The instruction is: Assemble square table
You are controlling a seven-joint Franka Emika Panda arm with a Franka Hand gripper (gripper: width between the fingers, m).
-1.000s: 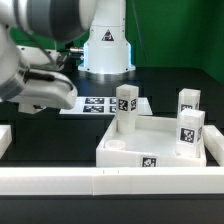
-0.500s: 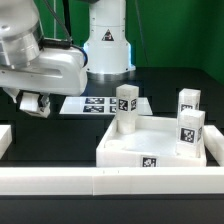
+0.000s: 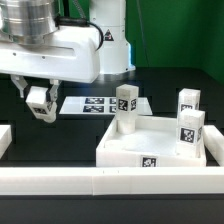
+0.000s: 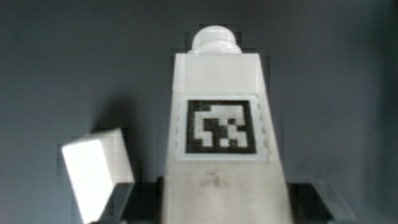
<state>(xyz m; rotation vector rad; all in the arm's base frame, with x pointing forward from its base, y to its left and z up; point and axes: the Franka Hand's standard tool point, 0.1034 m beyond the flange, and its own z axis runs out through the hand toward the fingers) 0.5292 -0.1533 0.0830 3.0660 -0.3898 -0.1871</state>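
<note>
The square table top [image 3: 135,150], a white tray with a raised rim, lies upside down at the exterior view's right. Three white tagged legs [image 3: 125,108] [image 3: 188,102] [image 3: 191,128] stand in its corner sockets. My gripper [image 3: 40,102] hangs above the table at the exterior view's left, well apart from the top. It is shut on a fourth white leg [image 4: 221,110]. In the wrist view the leg's tag faces the camera, its screw tip [image 4: 214,38] points away, and the dark fingers [image 4: 150,200] press both its sides.
The marker board [image 3: 95,105] lies behind the top, below the arm. Long white border rails run along the front [image 3: 100,180] and the sides [image 3: 4,138]. The robot base [image 3: 106,50] stands at the back. A white slab [image 4: 93,172] shows beside the held leg.
The arm has swung toward the exterior view's right and turned upright. The gripper with the leg has come into plain view, moving right and a little up.
</note>
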